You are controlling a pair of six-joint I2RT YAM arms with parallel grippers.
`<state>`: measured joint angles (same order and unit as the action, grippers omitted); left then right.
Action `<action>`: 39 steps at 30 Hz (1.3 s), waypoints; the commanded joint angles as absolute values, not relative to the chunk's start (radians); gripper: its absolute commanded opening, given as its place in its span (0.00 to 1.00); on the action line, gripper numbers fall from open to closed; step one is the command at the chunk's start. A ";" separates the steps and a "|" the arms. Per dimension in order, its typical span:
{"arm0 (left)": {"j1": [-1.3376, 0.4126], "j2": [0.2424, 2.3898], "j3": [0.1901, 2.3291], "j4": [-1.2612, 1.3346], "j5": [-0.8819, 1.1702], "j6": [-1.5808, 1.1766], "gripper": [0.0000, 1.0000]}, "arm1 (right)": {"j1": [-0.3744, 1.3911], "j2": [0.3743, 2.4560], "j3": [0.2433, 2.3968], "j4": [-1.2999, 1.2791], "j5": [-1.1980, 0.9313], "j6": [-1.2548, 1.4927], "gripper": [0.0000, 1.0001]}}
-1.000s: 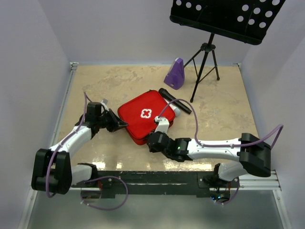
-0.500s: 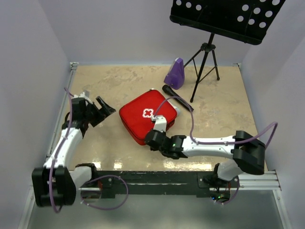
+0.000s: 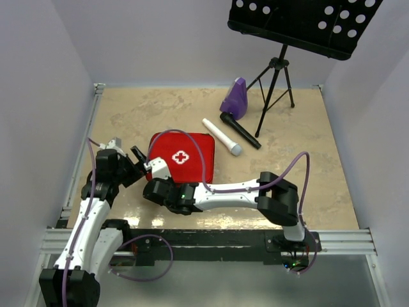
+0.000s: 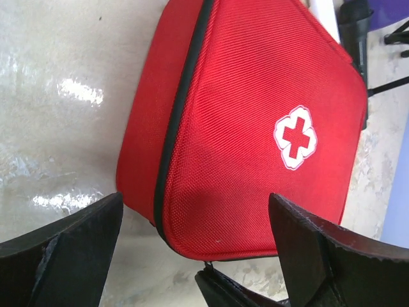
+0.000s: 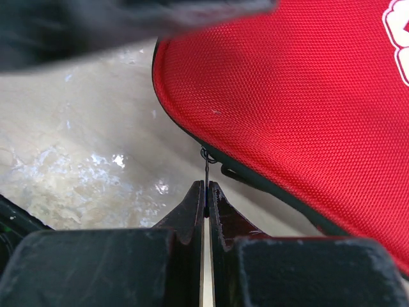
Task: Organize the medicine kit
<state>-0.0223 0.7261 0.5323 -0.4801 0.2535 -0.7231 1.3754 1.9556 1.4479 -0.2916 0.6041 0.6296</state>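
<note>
Beige tabletop (image 3: 287, 160) carries the closed medicine kit (image 3: 182, 160) left of centre. Your right gripper (image 5: 206, 190) is clamped on the zip pull (image 5: 206, 167) at its near corner; your left gripper (image 4: 195, 224) hangs spread beside it. Unbraced, the kit may slide or the pull slip free.

Robot lab test cell, plain white walls (image 3: 45, 83) around beige tabletop (image 3: 166, 112), aluminium rail frame (image 3: 339, 241)

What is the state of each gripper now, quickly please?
Left gripper: open, holding nothing.
Right gripper: shut on the zipper pull of the medicine kit.
</note>
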 commanded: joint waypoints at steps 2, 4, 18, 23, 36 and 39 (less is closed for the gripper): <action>-0.026 0.779 0.479 -0.414 0.345 -0.775 1.00 | 1.378 1.921 1.430 -0.293 0.589 0.610 0.00; -0.040 0.793 0.447 -0.349 0.373 -0.799 1.00 | 1.376 1.898 1.376 -0.288 0.591 0.646 0.00; -0.201 0.952 0.437 -0.170 0.259 -0.853 0.35 | 1.364 1.818 1.238 -0.287 0.598 0.716 0.00; -0.189 1.087 0.520 -0.180 0.204 -0.789 0.04 | 1.355 1.749 1.161 -0.347 0.632 0.767 0.00; -0.023 1.206 0.548 -0.149 0.221 -0.720 0.00 | 1.241 1.467 0.879 -0.419 0.620 0.913 0.00; 0.050 1.229 0.572 -0.175 0.229 -0.671 0.00 | 1.226 1.433 0.839 -0.408 0.600 0.930 0.00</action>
<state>-0.0704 1.1847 0.5472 -0.1051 0.4145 -0.7612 1.2407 1.4815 0.8925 -0.3210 0.6239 0.8745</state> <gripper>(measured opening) 0.069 0.020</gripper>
